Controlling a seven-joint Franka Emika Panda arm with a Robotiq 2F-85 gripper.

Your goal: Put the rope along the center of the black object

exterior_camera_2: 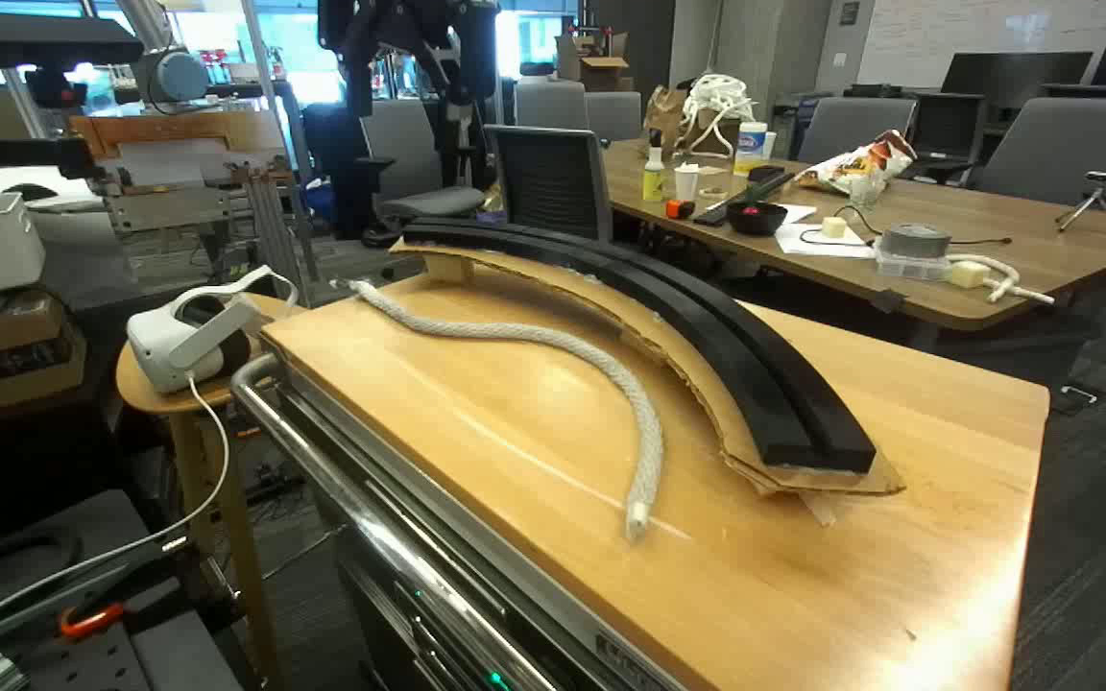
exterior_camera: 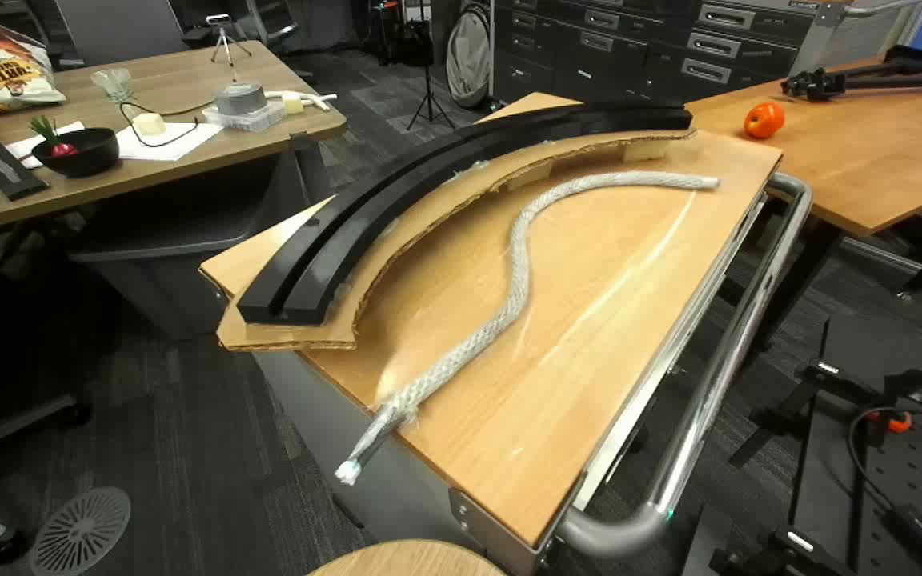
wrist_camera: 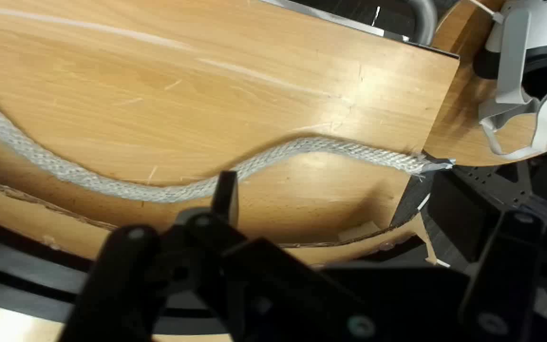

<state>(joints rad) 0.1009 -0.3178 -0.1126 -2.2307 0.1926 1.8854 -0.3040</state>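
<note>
The pale grey-white rope lies in an S-curve on the wooden tabletop. It shows in an exterior view and in the wrist view. One taped end sticks out past the table's short edge. The black object, a curved track with a central groove, lies beside the rope on its outer side. It also shows in an exterior view and, partly hidden by the gripper, in the wrist view. The groove is bare where visible. My gripper is open and empty, its fingers wide apart above the table, apart from the rope.
Cardboard under the track sticks out along its inner edge. A shiny metal rail runs along the table's long side. A stool with a white headset stands by the short edge. A dark arm-like shape hangs at the top; its identity is unclear.
</note>
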